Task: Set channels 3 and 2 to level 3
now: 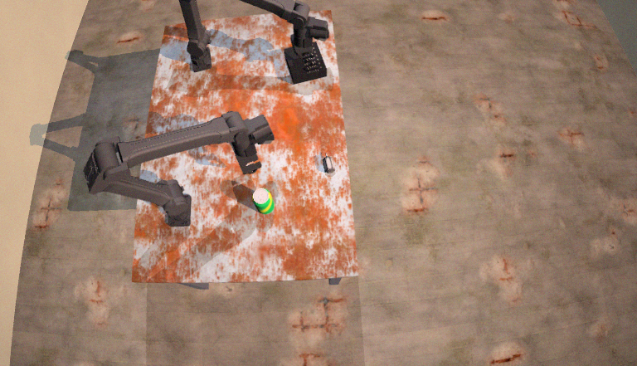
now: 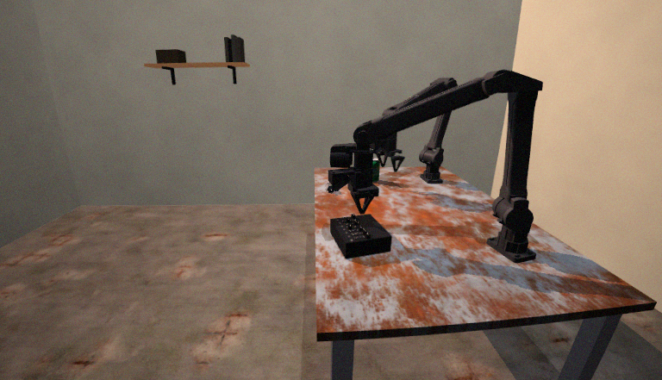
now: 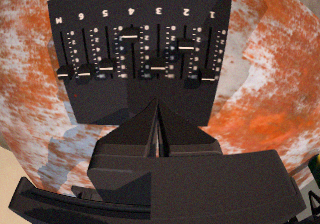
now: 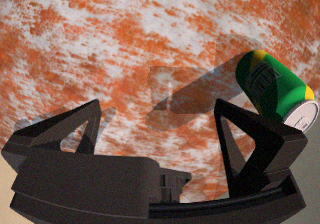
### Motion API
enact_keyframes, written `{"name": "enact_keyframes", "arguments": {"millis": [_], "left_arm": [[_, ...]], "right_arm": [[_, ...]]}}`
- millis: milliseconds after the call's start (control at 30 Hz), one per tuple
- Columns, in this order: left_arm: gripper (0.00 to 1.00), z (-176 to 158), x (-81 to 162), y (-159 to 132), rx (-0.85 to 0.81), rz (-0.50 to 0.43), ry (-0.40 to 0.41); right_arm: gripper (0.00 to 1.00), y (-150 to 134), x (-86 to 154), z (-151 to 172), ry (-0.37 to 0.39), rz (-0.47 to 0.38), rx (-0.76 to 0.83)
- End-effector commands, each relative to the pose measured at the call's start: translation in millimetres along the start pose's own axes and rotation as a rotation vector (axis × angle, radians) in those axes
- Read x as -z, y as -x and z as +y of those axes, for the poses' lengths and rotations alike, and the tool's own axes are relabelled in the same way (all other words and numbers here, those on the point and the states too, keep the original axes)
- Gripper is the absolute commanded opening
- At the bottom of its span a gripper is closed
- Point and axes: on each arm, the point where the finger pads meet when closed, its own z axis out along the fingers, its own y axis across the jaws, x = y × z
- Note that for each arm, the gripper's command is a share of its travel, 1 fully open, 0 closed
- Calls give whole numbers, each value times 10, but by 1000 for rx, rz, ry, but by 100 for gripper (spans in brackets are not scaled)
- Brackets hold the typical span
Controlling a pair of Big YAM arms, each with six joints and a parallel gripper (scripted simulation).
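Note:
The black lighting desk (image 1: 296,73) (image 2: 366,247) (image 3: 196,105) lies on the table under the left arm. In the left wrist view, the channel 2 knob (image 3: 185,47) stands between marks 2 and 4, nearer 4. The channel 3 knob (image 3: 158,68) is near 8. The channel 4 knob (image 3: 129,36) is just short of 2, and the channel 1 knob (image 3: 207,78) is around 10. My left gripper (image 2: 361,212) (image 3: 157,105) is shut and empty above the desk, its tips clear of the knobs. My right gripper (image 2: 390,167) (image 4: 157,105) is open and empty above the table.
A green and yellow can (image 1: 264,203) (image 4: 272,86) stands beside the right gripper. A small metallic object (image 1: 328,163) lies near the table edge on the side away from the arm bases. A wall shelf (image 2: 195,65) is well away from the table (image 1: 300,268).

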Motion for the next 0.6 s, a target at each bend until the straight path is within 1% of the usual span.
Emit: {"name": "enact_keyframes", "arguments": {"millis": [0, 33, 67, 100, 133, 200, 267, 567], "left_arm": [[0, -115, 400, 222, -20, -99, -47], [0, -87, 295, 119, -25, -72, -34], [0, -80, 275, 101, -25, -68, -32], [0, -76, 179, 103, -24, -49, -23], [0, -75, 142, 103, -24, -42, -19], [0, -75, 142, 103, -24, -42, -19], [0, -78, 209, 111, -24, -55, -26], [0, -78, 209, 111, -24, -55, -26]], "right_arm": [[100, 113, 113, 6, 2, -33, 0], [100, 113, 113, 6, 2, -33, 0], [100, 113, 113, 6, 2, -33, 0], [100, 113, 113, 6, 2, -33, 0], [100, 113, 113, 6, 2, -33, 0], [100, 113, 113, 6, 2, -33, 0], [100, 113, 113, 6, 2, -33, 0], [100, 113, 113, 6, 2, -33, 0]]}}
